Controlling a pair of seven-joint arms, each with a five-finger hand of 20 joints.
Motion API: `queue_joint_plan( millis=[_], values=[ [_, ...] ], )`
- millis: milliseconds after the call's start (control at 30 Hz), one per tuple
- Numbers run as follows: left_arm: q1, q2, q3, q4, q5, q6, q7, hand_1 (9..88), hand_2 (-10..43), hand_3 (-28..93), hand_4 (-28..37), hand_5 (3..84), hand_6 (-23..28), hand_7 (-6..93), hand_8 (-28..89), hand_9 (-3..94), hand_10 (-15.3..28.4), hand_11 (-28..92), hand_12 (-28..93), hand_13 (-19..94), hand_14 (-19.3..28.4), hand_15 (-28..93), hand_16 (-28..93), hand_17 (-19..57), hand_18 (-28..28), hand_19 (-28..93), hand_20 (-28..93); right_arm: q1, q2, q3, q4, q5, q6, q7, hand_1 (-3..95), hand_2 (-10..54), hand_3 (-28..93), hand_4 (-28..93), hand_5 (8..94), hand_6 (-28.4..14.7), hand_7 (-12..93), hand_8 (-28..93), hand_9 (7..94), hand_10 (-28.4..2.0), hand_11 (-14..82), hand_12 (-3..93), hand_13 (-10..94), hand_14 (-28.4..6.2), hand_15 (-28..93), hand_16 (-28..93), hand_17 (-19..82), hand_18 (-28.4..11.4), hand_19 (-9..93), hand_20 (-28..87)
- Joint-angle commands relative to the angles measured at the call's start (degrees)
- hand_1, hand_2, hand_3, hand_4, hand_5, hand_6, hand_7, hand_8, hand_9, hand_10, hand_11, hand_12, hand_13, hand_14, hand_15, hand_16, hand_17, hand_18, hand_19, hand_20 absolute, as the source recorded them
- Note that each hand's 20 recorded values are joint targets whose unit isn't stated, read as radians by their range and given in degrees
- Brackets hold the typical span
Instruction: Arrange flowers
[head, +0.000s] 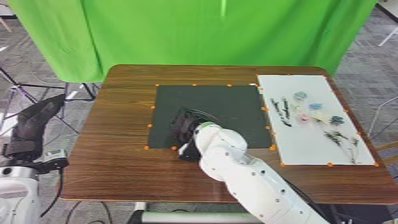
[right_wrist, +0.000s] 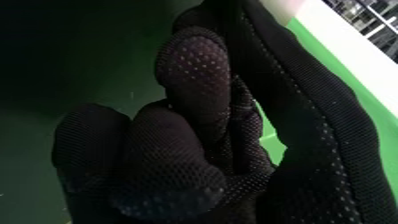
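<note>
- Right hand (head: 186, 129): closed, fingers curled in, dark mat (head: 235, 100) beneath.
- Flowers (head: 337, 120): right of that hand, lying on white sheet (head: 302, 145).
- Left hand (head: 37, 119): open, beside the surface (head: 111, 170).

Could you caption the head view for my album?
A robot's right hand over a dark mat, artificial flowers laid out on a white mat beside it.

Flowers (head: 315, 106) too small to identify; 2 arms (head: 258, 185) cut off.
</note>
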Motion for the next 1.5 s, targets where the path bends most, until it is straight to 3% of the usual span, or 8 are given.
queue_joint_plan(
  millis=[33, 700, 867, 1033, 1133, 1400, 1500],
  values=[
    [0.22, -0.59, -0.40, -0.37, -0.31, -0.96, -0.50, 20.0, 3.8, 63, -28.3, 40.3, 3.0, 14.2, -8, 34.7, 12.4, 13, 7, 26, 14.4, 6, -1, 3.0, 7.3, 2, 11, -0.45, -0.40, 0.23, 0.12, 1.98, 0.98, -0.41, 55.2, -9.5, 58, 0, 77.7, -3.0, 39, 22, 92.0, -9.6, 45.3, 29.5, 94, 0.1, 69, 18, 74, -9.4, 93, 46],
    [0.26, -0.60, -0.78, -0.51, -0.28, -1.66, -0.83, 19.9, 3.4, 63, -28.3, 39.8, 2.9, 13.6, -8, 34.2, 12.1, 13, 7, 26, 14.6, 6, 0, 2.7, 7.5, 2, 11, -0.68, 0.13, 0.90, -0.22, 1.84, -0.97, -0.77, 52.7, -9.5, 54, 0, 79.0, -3.1, 38, 22, 92.5, -9.8, 43.2, 28.8, 94, -0.1, 67, 18, 73, -9.4, 93, 45],
    [0.74, -0.77, -1.02, -0.70, -0.32, -1.72, -1.06, 19.9, 3.2, 63, -28.3, 39.7, 2.9, 13.7, -8, 34.1, 12.0, 13, 7, 26, 14.7, 6, 0, 2.7, 7.5, 2, 11, -0.64, 1.08, 0.48, -0.42, -0.90, -1.19, -2.40, 52.7, -9.5, 54, 1, 78.7, -3.4, 33, 22, 91.5, -10.0, 43.0, 28.9, 94, 0.0, 66, 20, 72, -9.4, 93, 45],
    [0.45, -0.74, -0.67, -0.31, -0.35, -2.13, -1.19, 20.5, 3.1, 63, -28.3, 39.7, 2.9, 13.6, -8, 34.0, 12.0, 13, 7, 26, 14.7, 6, 0, 2.7, 7.5, 2, 11, -0.83, 1.95, 0.41, -1.21, -0.87, -1.78, -2.77, 52.4, -9.5, 54, 1, 78.6, -3.7, 33, 22, 91.0, -10.3, 43.0, 28.9, 94, -0.1, 65, 20, 71, -9.7, 93, 46],
    [0.32, -0.73, -0.53, -0.26, -0.15, -2.56, -1.51, 20.4, 3.0, 63, -28.3, 39.7, 2.9, 13.6, -8, 34.0, 12.1, 13, 7, 26, 14.8, 6, 0, 2.7, 7.5, 2, 11, -1.18, 2.72, 0.25, -1.94, -1.53, -1.31, -2.92, 52.1, -9.5, 54, 1, 78.4, -3.6, 33, 23, 90.8, -10.4, 43.0, 28.8, 94, -0.1, 65, 20, 71, -9.7, 93, 46],
    [1.00, -0.78, -1.08, -0.68, -0.27, -1.91, -1.21, 20.5, 3.1, 63, -28.3, 39.5, 2.9, 13.6, -8, 34.0, 12.0, 13, 7, 26, 14.7, 6, 0, 2.7, 7.6, 2, 11, 0.14, 3.69, -0.72, -4.09, 0.32, 2.40, -5.05, 51.5, -9.5, 55, 1, 78.2, -3.3, 33, 23, 90.6, -10.5, 43.1, 28.7, 94, -0.3, 65, 21, 71, -10.1, 93, 47],
    [0.23, -0.47, -0.58, -0.35, -0.25, -2.17, -1.33, 20.5, 3.1, 63, -28.3, 39.5, 2.8, 13.7, -8, 34.0, 12.0, 13, 7, 26, 14.8, 6, 0, 2.6, 7.6, 2, 11, 0.20, 4.01, -1.65, -5.15, 3.21, 5.80, -7.65, 50.4, -9.5, 56, 1, 78.3, -3.4, 33, 22, 90.4, -10.9, 42.5, 28.5, 94, -0.3, 64, 21, 71, -10.1, 93, 47]
  ],
)
